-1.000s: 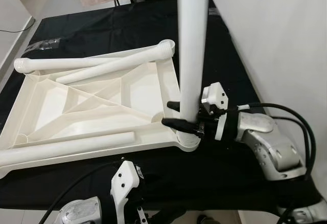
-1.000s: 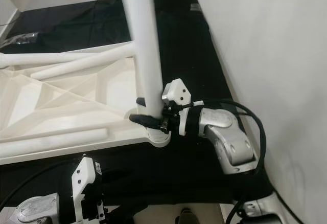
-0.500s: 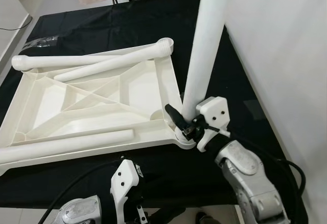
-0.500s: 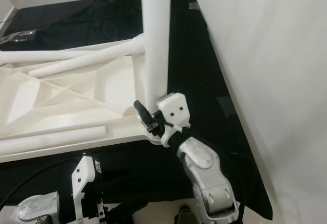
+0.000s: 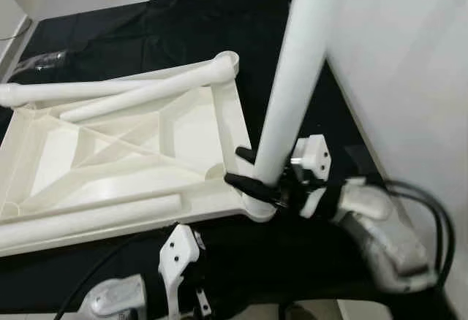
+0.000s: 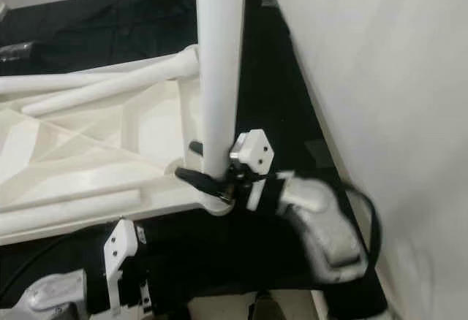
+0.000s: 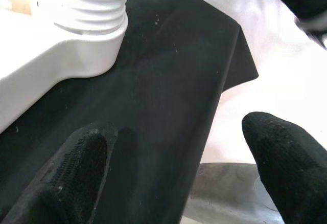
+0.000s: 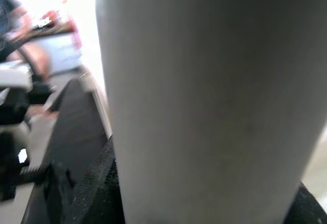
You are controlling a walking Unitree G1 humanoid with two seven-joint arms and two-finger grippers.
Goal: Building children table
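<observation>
A white children's tabletop [image 5: 117, 152] lies upside down on a black cloth, ribs up. One white leg [image 5: 296, 71] stands upright in the near right corner socket [image 5: 256, 207], leaning a little right. My right gripper [image 5: 252, 170] is shut on this leg just above the socket, its black fingers [image 6: 196, 177] on both sides. The leg [image 8: 204, 96] sits close before the right wrist camera. My left gripper [image 7: 173, 168] is open, low at the near table edge, by a threaded socket [image 7: 94, 4]. More loose legs [image 5: 102, 93] lie on the tabletop.
A white wall [image 5: 409, 79] runs close along the right side of the black-covered table [image 5: 146, 35]. Another loose leg [image 5: 88, 218] lies along the tabletop's near edge. A crumpled clear bag [image 5: 40, 58] rests at the far left. A chair and cloth stand beyond the far edge.
The right arm swung from below back out to the right side of the leg, still gripping its base. The leg stays upright in the socket. The camera shifted slightly.
</observation>
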